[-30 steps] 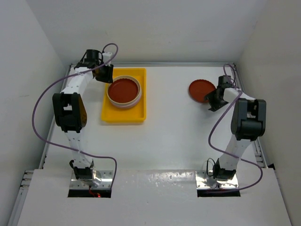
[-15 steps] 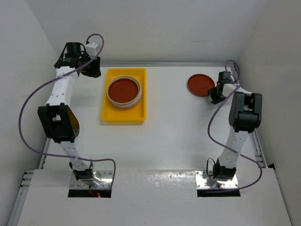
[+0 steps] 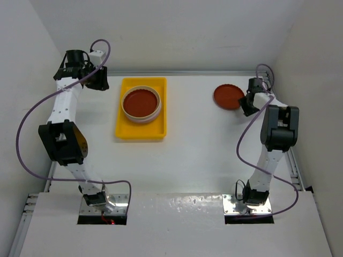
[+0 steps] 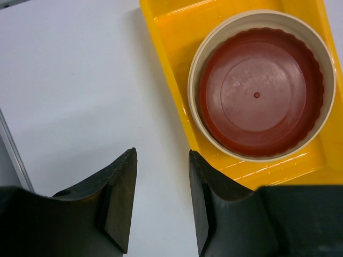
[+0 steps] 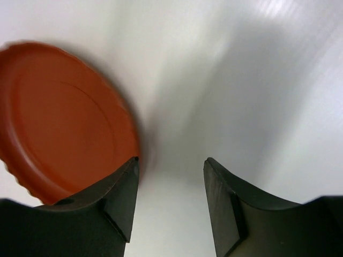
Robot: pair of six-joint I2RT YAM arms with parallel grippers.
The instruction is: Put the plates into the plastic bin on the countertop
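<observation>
The yellow plastic bin [image 3: 140,132] sits on the white countertop [image 3: 203,150] at the back left. It holds a stack of plates, with a dark red plate [image 3: 141,103] nested in a cream-white one [image 3: 124,108] on top. My left gripper [image 3: 99,81] hovers left of the bin, open and empty. In the left wrist view the left gripper [image 4: 162,155] stands over bare countertop beside the bin [image 4: 166,32] and its red plate [image 4: 260,96]. Another dark red plate [image 3: 228,97] lies at the back right. My right gripper [image 3: 246,104] is open just right of it; its left finger [image 5: 120,193] is near that plate's [image 5: 59,118] edge.
Thin metal rails [image 3: 187,74] and white walls edge the countertop at the back and sides. Purple cables [image 3: 32,118] loop from both arms. The arm bases [image 3: 102,201] are bolted at the near edge.
My left arm has swung back and to the left, away from the bin. My right gripper has shifted toward the back, and the dark red plate beside it has moved slightly back-left.
</observation>
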